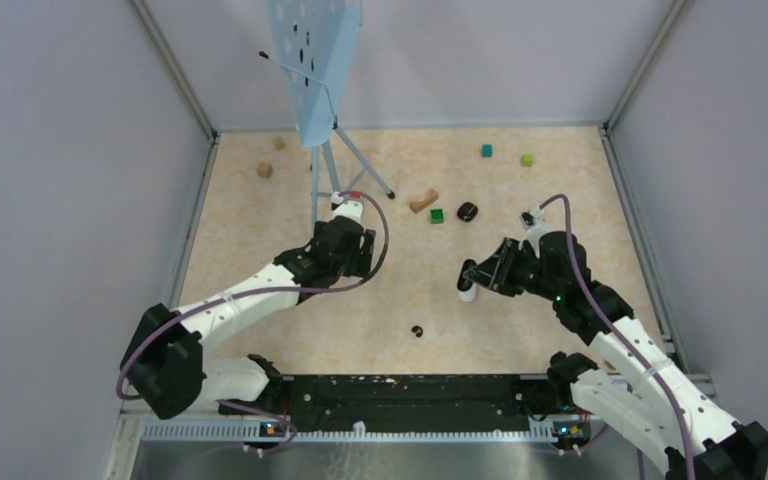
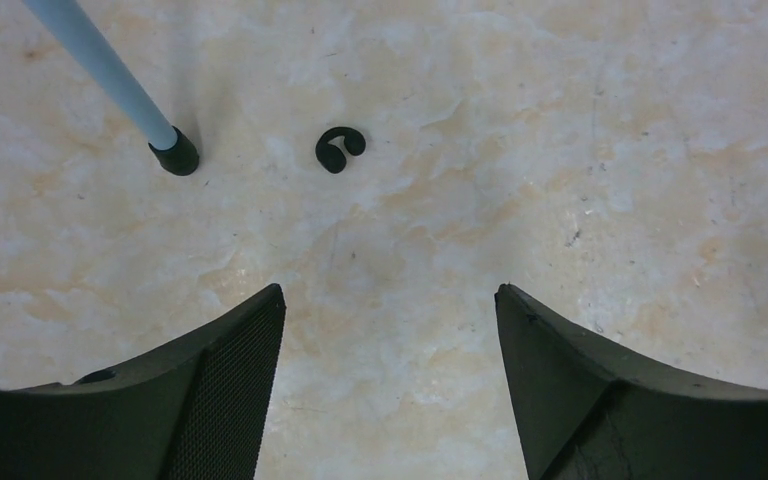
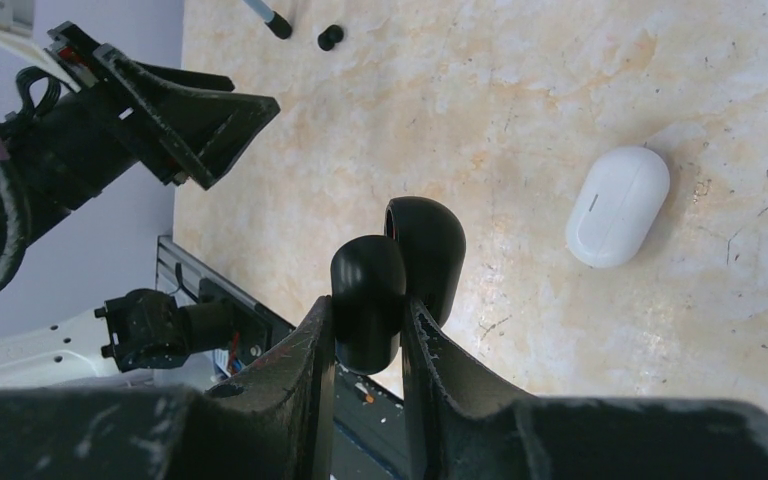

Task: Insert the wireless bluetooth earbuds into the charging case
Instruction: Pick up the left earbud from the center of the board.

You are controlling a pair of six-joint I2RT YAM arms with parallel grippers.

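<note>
- Earbud [image 2: 340, 148], black and curled like a letter C, lies on the table [image 2: 580, 150] ahead of the left gripper [image 2: 390, 295] and just beside the stand foot [image 2: 175, 155], not touching it.
- Left gripper has its jaws wide apart with nothing between them; it hangs over bare table, near the earbud.
- Right gripper [image 3: 368, 310] is closed on the black case [image 3: 400, 270] and holds it above the table. The case shows two rounded halves, one in front of the other; I cannot tell what is inside.
- White case [image 3: 615, 205] lies closed on the table, to the right of the black case in the right wrist view and apart from it.
- Second earbud [image 1: 417, 331], also black, lies alone on the table between the two arms, near their bases.
- Neither earbud touches a case.
</note>
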